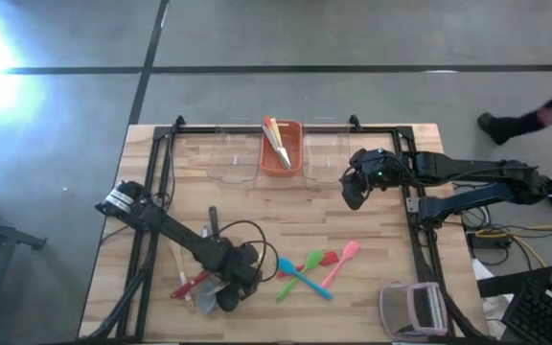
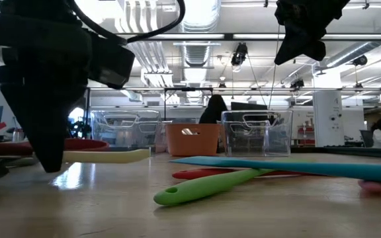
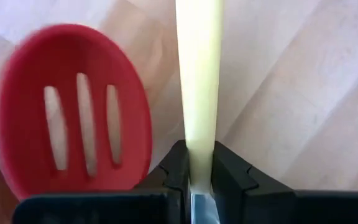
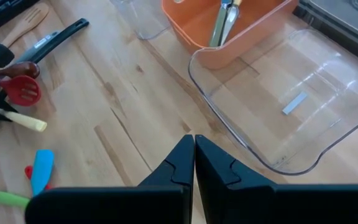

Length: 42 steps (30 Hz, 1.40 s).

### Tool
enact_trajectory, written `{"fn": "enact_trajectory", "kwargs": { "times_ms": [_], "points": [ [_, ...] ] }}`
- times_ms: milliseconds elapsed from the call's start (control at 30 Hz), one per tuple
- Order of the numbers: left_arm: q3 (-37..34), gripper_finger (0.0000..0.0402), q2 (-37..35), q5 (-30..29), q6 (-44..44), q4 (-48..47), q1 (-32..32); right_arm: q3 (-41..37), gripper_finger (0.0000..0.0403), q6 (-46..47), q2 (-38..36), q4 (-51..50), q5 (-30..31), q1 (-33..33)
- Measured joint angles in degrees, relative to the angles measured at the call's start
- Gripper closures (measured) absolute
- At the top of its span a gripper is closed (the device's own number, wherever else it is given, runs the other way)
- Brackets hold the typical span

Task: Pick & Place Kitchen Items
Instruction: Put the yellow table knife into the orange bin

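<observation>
My left gripper [image 1: 230, 290] stands at the table's near left among large utensils, shut on a pale cream handle [image 3: 198, 81]. The handle also shows in the low view [image 2: 104, 156]. A red slotted spoon [image 3: 73, 112] lies right beside it. Small blue [image 1: 305, 278], green [image 1: 298, 267], red [image 1: 327, 257] and pink [image 1: 341, 261] spoons lie on the table to its right. My right gripper [image 4: 194, 155] is shut and empty, up in the air [image 2: 303, 33] by the right clear bin [image 1: 329, 158]. My left gripper pinches the pale handle [image 3: 199, 163] between its two fingers. The fingers come from above, pointing down, and lie across the handle. The handle runs out level and low over the table [image 2: 121, 156]. Whether it rests on the wood I cannot tell.
An orange-red bin [image 1: 281, 146] with utensils stands at the far middle, a clear bin on each side of it [image 1: 218, 158]. A grey-and-pink gadget [image 1: 412, 309] sits at the near right. A black handle [image 1: 211, 222] and a red handle [image 1: 190, 285] lie by my left gripper. A person [image 1: 535, 120] passes beyond the table.
</observation>
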Motion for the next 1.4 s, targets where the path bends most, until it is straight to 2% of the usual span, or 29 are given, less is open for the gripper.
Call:
{"fn": "enact_trajectory", "kwargs": {
  "times_ms": [167, 367, 667, 867, 1067, 1400],
  "points": [
    [0.0, 0.0357, 0.0, 0.5, 0.7, -0.1, 0.0, 0.0, 0.0394, -2.7, 0.0, 1.0, -2.1, 0.3],
    [0.0, 0.0357, -0.1, 1.6, 1.7, -0.3, 0.0, -0.5, 0.0394, -9.9, 3.1, 9.3, -10.2, 4.1],
    [-0.1, 0.0357, -3.7, 2.3, 3.3, -0.4, 1.0, -0.5, 0.0394, -19.1, 13.3, 14.4, -10.5, 13.5],
    [-1.0, 0.0357, -5.3, 1.7, 3.5, 0.0, 2.3, 0.6, 0.0394, -25.7, 18.5, 22.5, -7.8, 17.3],
    [-1.1, 0.0357, -5.3, 1.8, 6.2, 2.8, 3.8, 5.6, 0.0394, -27.3, 24.4, 22.8, -4.9, 18.3],
    [-1.1, 0.0357, -6.6, 4.8, 11.9, 4.0, 6.6, 16.3, 0.038, -28.3, 33.4, 8.2, 2.3, 21.0]
  ]
}}
